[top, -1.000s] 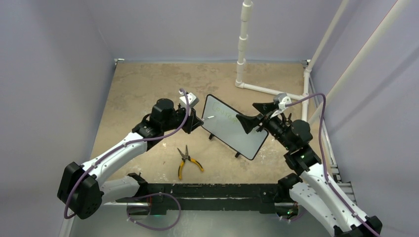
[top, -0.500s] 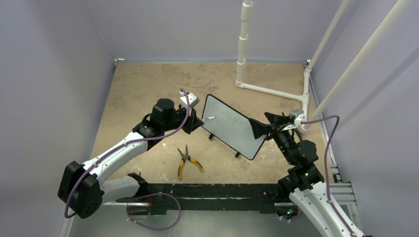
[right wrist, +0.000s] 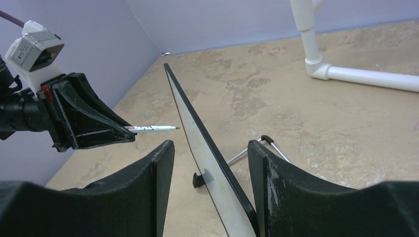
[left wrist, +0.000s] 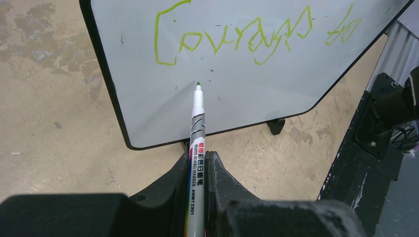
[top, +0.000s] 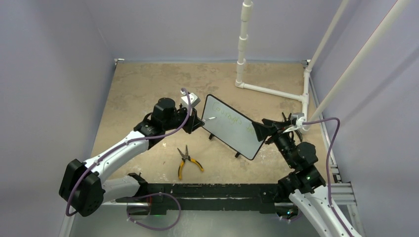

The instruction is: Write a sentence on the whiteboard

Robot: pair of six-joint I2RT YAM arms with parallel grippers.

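Observation:
The whiteboard (top: 232,128) stands tilted on its little feet in the middle of the table. One row of the sentence (left wrist: 237,37) shows in green scrawl along its top. My left gripper (left wrist: 197,158) is shut on a white marker (left wrist: 198,118), whose green tip rests at the board face (left wrist: 148,98) below the writing. My right gripper (right wrist: 210,148) is open and straddles the board's right end (right wrist: 217,187), seen edge-on. Its right finger (right wrist: 262,173) is close against the board's back, and its left finger (right wrist: 160,173) stands apart from the face.
Yellow-handled pliers (top: 187,160) lie on the table in front of the board. White PVC pipe (top: 242,49) stands at the back and runs along the floor to the right. The board's wire prop (right wrist: 257,148) sticks out behind it. Purple walls close in the sides.
My right gripper has shifted a little at the board's right end, and its jaws have narrowed around that edge. The left gripper and marker have barely moved.

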